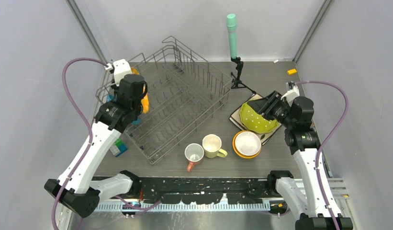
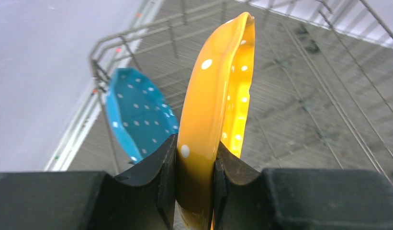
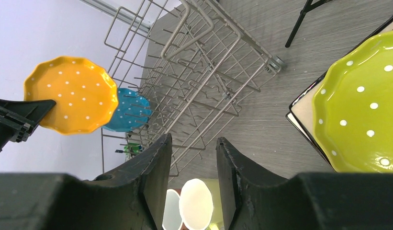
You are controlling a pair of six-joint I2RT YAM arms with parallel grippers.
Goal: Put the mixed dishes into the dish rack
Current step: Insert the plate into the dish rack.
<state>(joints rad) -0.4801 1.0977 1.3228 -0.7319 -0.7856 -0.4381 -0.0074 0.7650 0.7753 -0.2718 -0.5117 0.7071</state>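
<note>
While the left gripper [image 2: 194, 163] holds the orange plate [image 2: 218, 86] on edge, jaws clamped on its rim, only one dish is loaded. That is the blue plate [image 2: 137, 115], standing upright among the tines at the left end of the rack [image 1: 194, 125].

- Orange plate: above the rack's left end, just beside the blue one, not set down. I judge it the step in hand.
- Right gripper [image 3: 193, 141]: jaws apart, nothing between them. It hangs high above the green plate [image 3: 362, 110], not gripping it as far as the wrist view shows.
- Left on the table [image 1: 280, 81], right of the rack: the green plate, lying on the white square plate [image 3: 302, 108].
- In front of the rack: pink mug [image 1: 194, 153] and yellow mug [image 1: 212, 145], both upright and touching or nearly so.
- Beside them: white bowl [image 1: 247, 142] nested in the orange bowl [image 1: 236, 143].

Tally as I read it: one dish in, one in the air, six to go. An early stage.

Look of the dishes: the round plates are glossy with scalloped rims and white dots. The orange one shows bright glare along its edge, so a slick surface is likely. The square plate is pale with a dark border, mostly covered. The rack is thin grey wire with many upright tines, and most rows are unfilled.
</note>
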